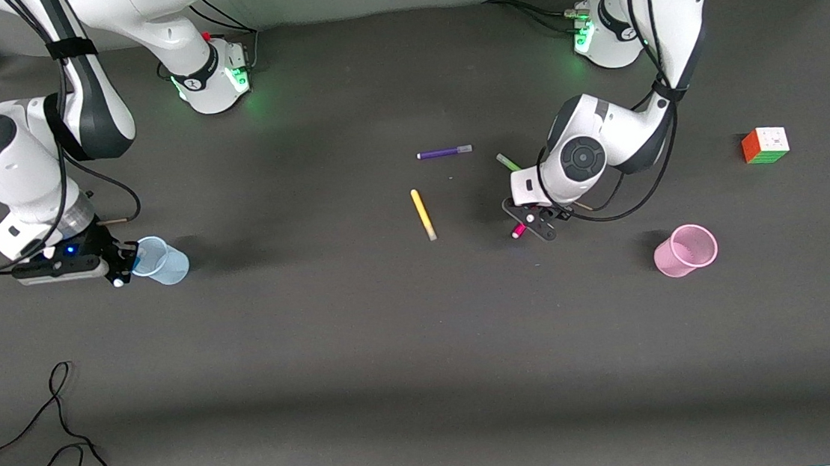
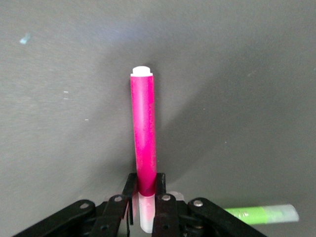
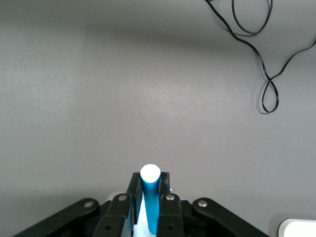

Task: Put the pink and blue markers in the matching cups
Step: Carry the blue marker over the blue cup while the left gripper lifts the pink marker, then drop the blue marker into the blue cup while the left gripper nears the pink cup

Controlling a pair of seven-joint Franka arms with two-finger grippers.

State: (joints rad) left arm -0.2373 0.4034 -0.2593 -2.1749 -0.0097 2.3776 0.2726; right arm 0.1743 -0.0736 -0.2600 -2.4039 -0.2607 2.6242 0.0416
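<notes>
My left gripper [image 1: 534, 224] is shut on the pink marker [image 1: 518, 231], low over the mat between the yellow marker and the pink cup [image 1: 685, 250]. In the left wrist view the fingers [image 2: 160, 183] clamp the pink marker [image 2: 143, 133] near its pale cap, with the white tip pointing away. My right gripper [image 1: 118, 271] is shut on the blue marker [image 3: 150, 200] and sits right beside the rim of the pale blue cup [image 1: 160, 260], which looks tilted toward it. The blue marker is mostly hidden in the front view.
A yellow marker [image 1: 423, 214], a purple marker [image 1: 444, 152] and a green marker [image 1: 508, 162] lie mid-table; the green one also shows in the left wrist view [image 2: 261, 213]. A colour cube [image 1: 765, 144] sits toward the left arm's end. A black cable [image 1: 65, 444] loops near the front edge.
</notes>
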